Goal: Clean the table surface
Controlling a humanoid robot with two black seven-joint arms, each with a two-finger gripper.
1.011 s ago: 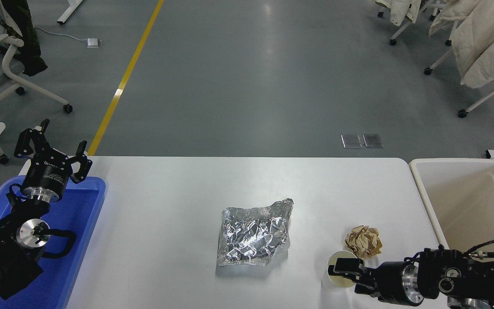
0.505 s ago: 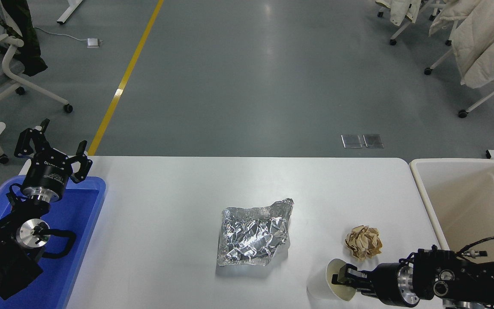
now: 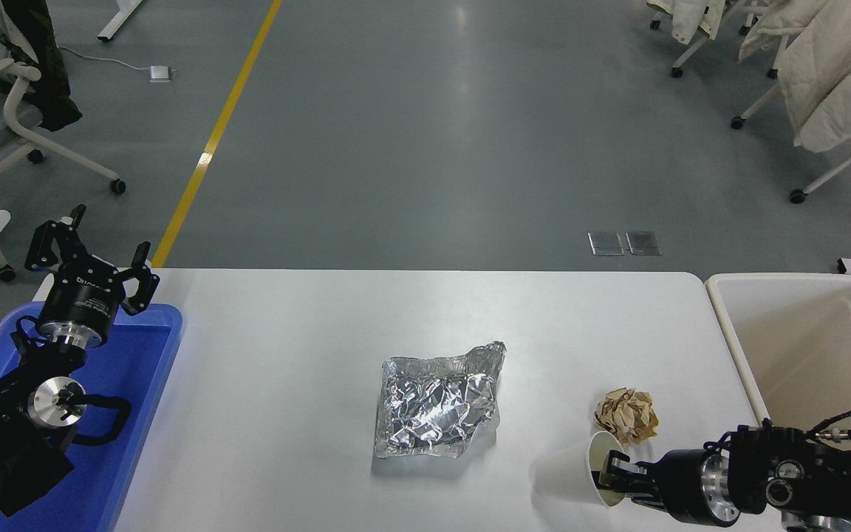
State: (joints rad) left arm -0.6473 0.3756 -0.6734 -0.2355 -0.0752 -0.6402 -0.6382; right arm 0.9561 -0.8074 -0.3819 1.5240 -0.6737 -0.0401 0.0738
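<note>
The white table surface (image 3: 285,347) carries a crumpled sheet of silver foil (image 3: 436,403) at its middle and a brown crumpled paper ball (image 3: 626,415) to the right of it. Near the front edge a white paper cup (image 3: 566,482) is tipped on its side, mouth toward the right. My right gripper (image 3: 612,473) is shut on the cup's rim, one finger inside the mouth. The left gripper (image 3: 93,255) stands open above the far end of the blue tray, parked at the lower left.
A blue plastic tray (image 3: 141,384) lies along the table's left edge under my left arm. A cream-white bin (image 3: 802,347) stands just past the table's right edge. Wheeled chairs stand on the grey floor beyond the table.
The cup went from upright to lying tipped over, with my right gripper now closed on its rim. The left arm has not moved.
</note>
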